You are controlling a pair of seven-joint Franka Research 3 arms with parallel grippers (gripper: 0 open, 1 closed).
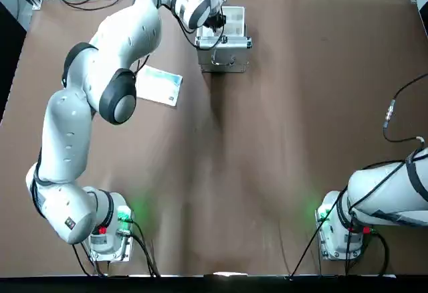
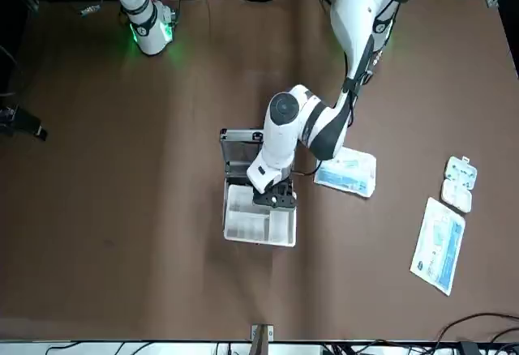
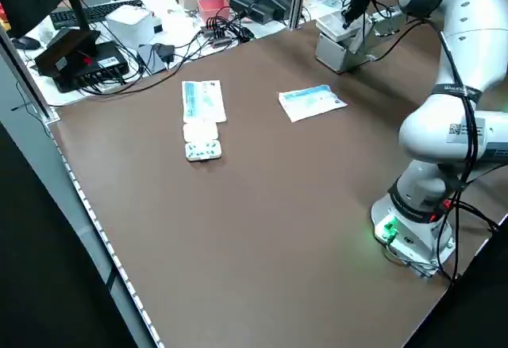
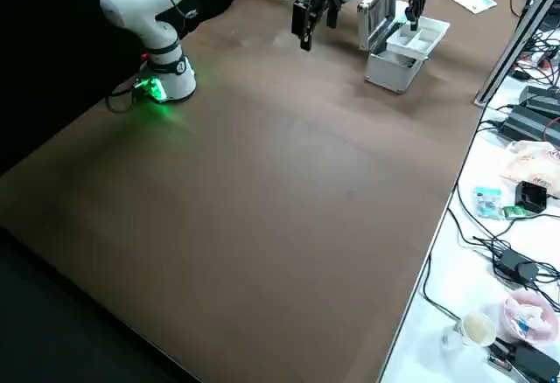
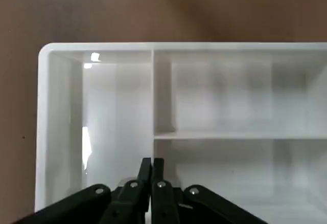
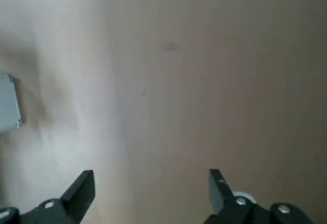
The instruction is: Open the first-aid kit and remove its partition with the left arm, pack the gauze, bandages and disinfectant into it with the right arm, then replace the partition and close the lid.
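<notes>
The brown counter (image 2: 122, 209) carries the open first-aid kit (image 4: 394, 72), its lid (image 4: 377, 16) raised on the robot's side. The partition (image 4: 418, 38) is located above the kit's base. The left hand (image 5: 152, 163) is closed on the partition's dividing wall. The right hand (image 6: 152, 183) is wide open, grips nothing, and is positioned over the counter, apart from the kit. Two flat packets (image 2: 439, 245) (image 2: 347, 172) and a small white container (image 2: 459, 184) lie on the robot's left.
</notes>
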